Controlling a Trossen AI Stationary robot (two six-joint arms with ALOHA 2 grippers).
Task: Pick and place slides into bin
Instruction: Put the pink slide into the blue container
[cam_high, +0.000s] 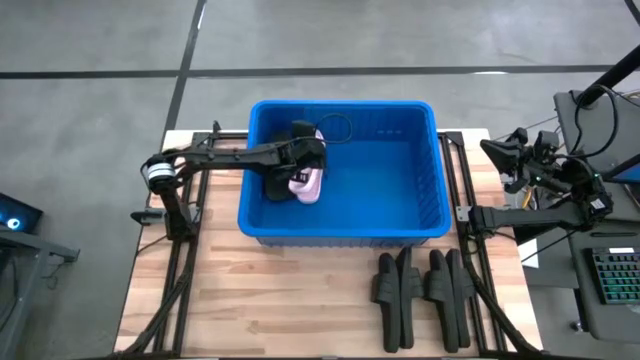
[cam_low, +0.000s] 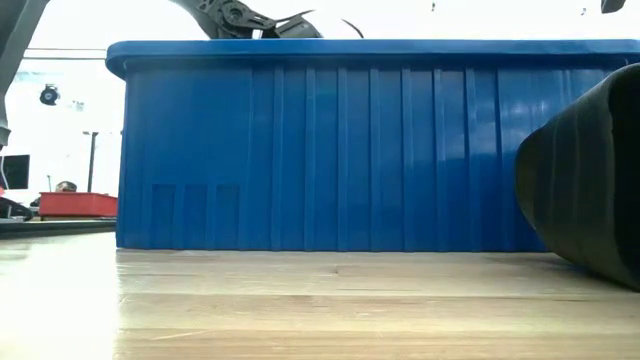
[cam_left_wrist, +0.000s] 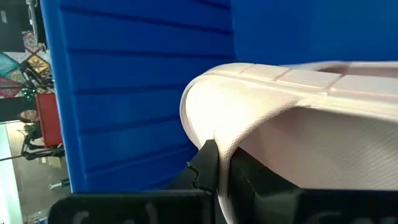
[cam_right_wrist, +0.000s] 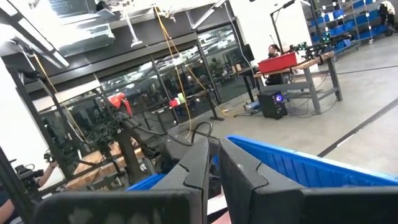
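- The left gripper (cam_high: 305, 165) covers much of the pink slide (cam_high: 308, 182) in the bin (cam_high: 345, 232).
- A black slide (cam_low: 585, 185) is cut off by the low view's edge.
- The bin's wall hides its contents there.

slide (cam_high: 307, 183) in bin (cam_high: 400, 228)

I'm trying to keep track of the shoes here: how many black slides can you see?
5, perhaps more hidden. Four black slides stand on edge on the table in front of the bin,. One black slide lies inside, beside the pink slide.
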